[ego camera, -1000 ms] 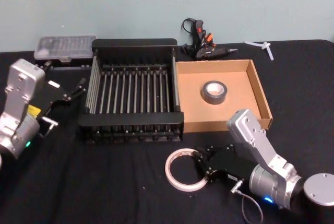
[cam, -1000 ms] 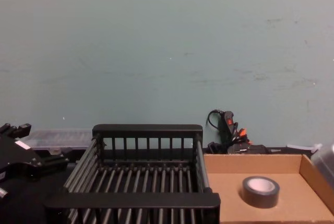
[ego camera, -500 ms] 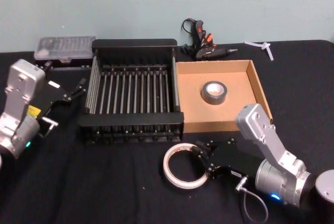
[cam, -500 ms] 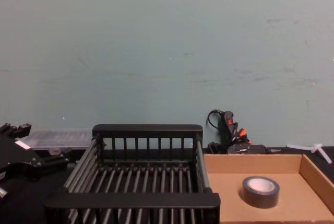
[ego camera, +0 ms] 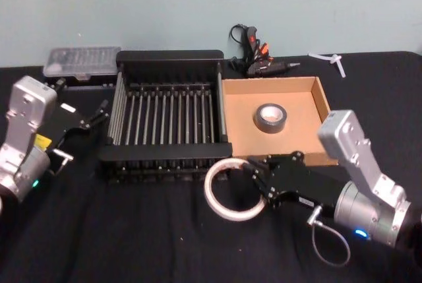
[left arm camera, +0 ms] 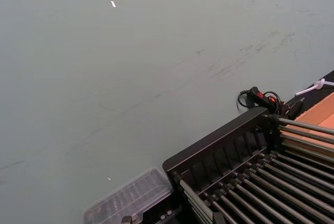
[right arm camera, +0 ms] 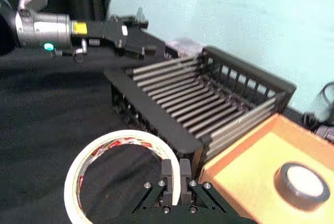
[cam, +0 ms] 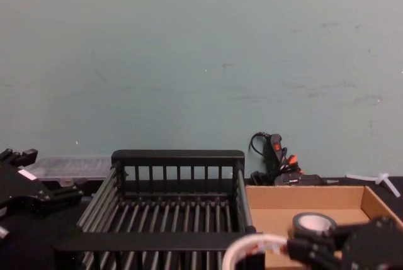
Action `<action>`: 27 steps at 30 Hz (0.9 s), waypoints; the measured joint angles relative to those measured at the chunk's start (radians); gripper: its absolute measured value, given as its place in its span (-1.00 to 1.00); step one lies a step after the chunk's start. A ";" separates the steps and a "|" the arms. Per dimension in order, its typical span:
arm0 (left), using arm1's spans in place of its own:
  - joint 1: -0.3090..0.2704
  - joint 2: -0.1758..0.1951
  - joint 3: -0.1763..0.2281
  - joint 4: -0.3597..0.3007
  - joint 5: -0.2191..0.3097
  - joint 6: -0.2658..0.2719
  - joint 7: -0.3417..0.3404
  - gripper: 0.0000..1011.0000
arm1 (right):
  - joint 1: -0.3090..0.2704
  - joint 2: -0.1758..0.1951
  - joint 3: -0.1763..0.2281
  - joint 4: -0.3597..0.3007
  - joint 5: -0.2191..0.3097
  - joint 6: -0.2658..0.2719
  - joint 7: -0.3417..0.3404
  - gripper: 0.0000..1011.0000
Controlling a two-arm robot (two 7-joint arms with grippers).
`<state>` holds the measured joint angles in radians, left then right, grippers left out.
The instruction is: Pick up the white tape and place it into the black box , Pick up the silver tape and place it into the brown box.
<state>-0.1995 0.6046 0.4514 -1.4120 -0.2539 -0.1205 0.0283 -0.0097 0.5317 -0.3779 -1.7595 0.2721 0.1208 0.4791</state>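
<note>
a: two tapes, and one's already sorted. the small thick grey-silver duct tape roll, the silver tape (ego camera: 270,117), sits flat in the shallow brown cardboard tray, the brown box (ego camera: 313,88), just right of the black slatted plastic crate, the black box (ego camera: 169,55).

b: and the wide thin whitish ring with red print inside, the white tape (ego camera: 227,188)?

a: the right gripper (right arm camera: 175,182) has its fingers pinched shut on the ring's wall. a second ago the ring lay flat on the black cloth in front of the crate. now it's lifted and tilted, right up against the crate's front rim, at its right corner.

b: so pickup's done?

a: looks like it. i'd say what's left is carrying it over the rim and letting go inside the crate.

b: left gripper (ego camera: 99,111)?

a: parked just left of the crate, wide open.
</note>
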 joint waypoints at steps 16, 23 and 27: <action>0.000 0.000 0.000 0.000 0.000 0.000 0.000 0.98 | 0.113 -0.034 -0.011 0.034 0.016 -0.010 -0.030 -0.82; 0.000 0.000 0.000 0.000 0.000 0.000 0.000 0.98 | 0.202 -0.084 -0.040 0.113 -0.006 -0.007 -0.041 -0.82; 0.000 0.000 0.000 0.000 0.000 0.000 0.000 0.98 | 0.256 -0.116 -0.056 0.171 -0.018 -0.008 -0.042 -0.82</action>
<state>-0.1995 0.6047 0.4514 -1.4120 -0.2539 -0.1205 0.0283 0.2465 0.4156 -0.4338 -1.5884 0.2543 0.1130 0.4371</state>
